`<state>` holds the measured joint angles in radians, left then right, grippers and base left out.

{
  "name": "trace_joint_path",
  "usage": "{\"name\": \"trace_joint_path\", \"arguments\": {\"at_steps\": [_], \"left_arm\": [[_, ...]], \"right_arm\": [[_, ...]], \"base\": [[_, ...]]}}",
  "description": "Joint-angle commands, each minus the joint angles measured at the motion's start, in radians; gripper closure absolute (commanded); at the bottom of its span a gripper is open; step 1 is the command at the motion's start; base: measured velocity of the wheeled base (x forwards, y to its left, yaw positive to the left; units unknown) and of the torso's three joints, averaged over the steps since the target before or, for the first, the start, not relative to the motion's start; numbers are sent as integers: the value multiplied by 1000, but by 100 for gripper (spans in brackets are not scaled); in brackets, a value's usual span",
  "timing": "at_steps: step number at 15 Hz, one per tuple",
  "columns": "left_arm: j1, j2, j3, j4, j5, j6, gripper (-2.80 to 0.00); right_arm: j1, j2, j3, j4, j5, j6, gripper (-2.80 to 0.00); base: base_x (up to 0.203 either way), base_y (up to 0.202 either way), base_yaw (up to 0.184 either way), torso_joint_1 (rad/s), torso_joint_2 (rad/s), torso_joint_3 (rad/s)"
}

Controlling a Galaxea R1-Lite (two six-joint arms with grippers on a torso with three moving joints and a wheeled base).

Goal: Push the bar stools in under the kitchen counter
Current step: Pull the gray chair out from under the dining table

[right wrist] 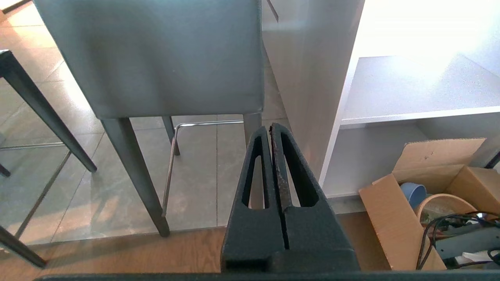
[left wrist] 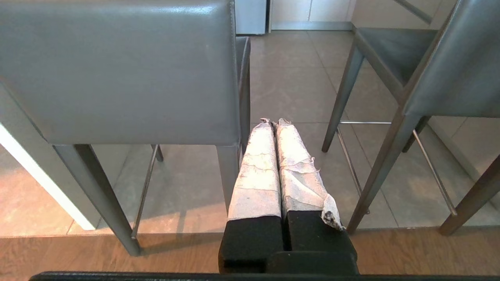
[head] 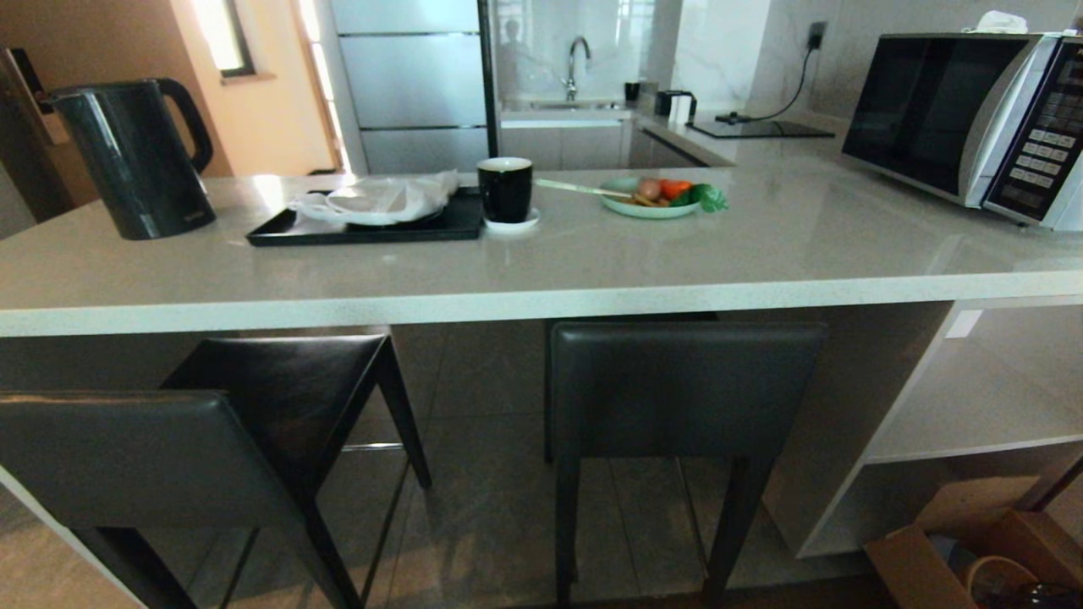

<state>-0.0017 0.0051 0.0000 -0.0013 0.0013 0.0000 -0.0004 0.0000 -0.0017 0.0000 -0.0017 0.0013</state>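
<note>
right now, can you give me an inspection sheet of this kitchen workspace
surface: stone counter, glossy, things along its far side
job's things: left stool turned at an angle, seat only partly under the counter edge; right stool square to the counter, backrest just under its edge
clutter: kettle, black tray with a white cloth, black mug, plate of food, microwave
grippers: left gripper shut, empty, between the stools; right gripper shut, empty, behind the right stool
cables: black cord to a wall socket; cords in the cardboard box
surroundings: sink and tap behind, white shelves, tiled floor
</note>
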Motion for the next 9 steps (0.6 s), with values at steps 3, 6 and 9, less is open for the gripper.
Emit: {"name": "trace_joint_path", "arguments": {"at_steps": [3, 6, 9], "left_arm": [[0, 1, 2, -2, 2, 5, 0], [-1, 1, 2, 0, 2, -3, 0], [0, 1, 2, 0, 2, -3, 0]], "right_arm": [[0, 0, 0, 2, 0, 0, 0], [0, 0, -1, 5, 2, -1, 0], [0, 6, -2, 6, 1, -1, 0]], "base": [[0, 0, 0, 0, 0, 0], [0, 0, 0, 0, 0, 0], [0, 0, 0, 0, 0, 0]]}}
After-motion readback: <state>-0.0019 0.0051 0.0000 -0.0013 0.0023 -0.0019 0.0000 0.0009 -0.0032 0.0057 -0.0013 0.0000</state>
